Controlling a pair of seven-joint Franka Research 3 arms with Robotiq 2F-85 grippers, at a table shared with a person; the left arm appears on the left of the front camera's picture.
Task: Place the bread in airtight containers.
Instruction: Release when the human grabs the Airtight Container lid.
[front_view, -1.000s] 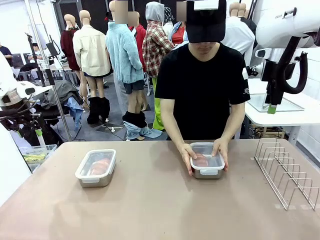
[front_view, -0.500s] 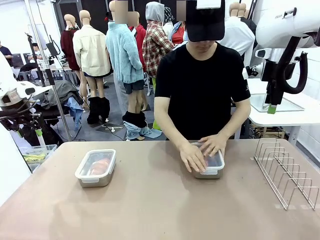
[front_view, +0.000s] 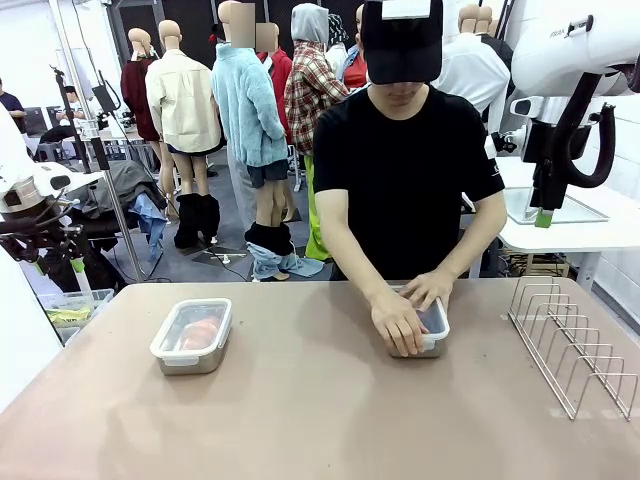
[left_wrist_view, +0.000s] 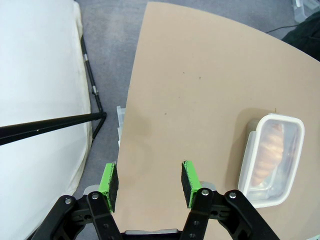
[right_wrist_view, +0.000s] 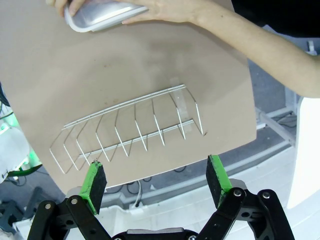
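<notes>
Front view is showing the table (front_view: 300, 420) with a person at its far side pressing both hands, the person's hand (front_view: 398, 322) among them, onto the lid of the right-hand container (front_view: 436, 325), which I judge is the sealing step. The wire rack (front_view: 575, 345) is standing at the table's right. The left-hand container (front_view: 192, 335) is sitting lidded with bread (front_view: 200, 331) inside. The right gripper (right_wrist_view: 156, 182) is hovering above the rack, fingers spread wide and empty; the left gripper (left_wrist_view: 149, 182) is hanging over the table edge, fingers partly apart, holding nothing. Next is probably snapping the remaining clips shut.
</notes>
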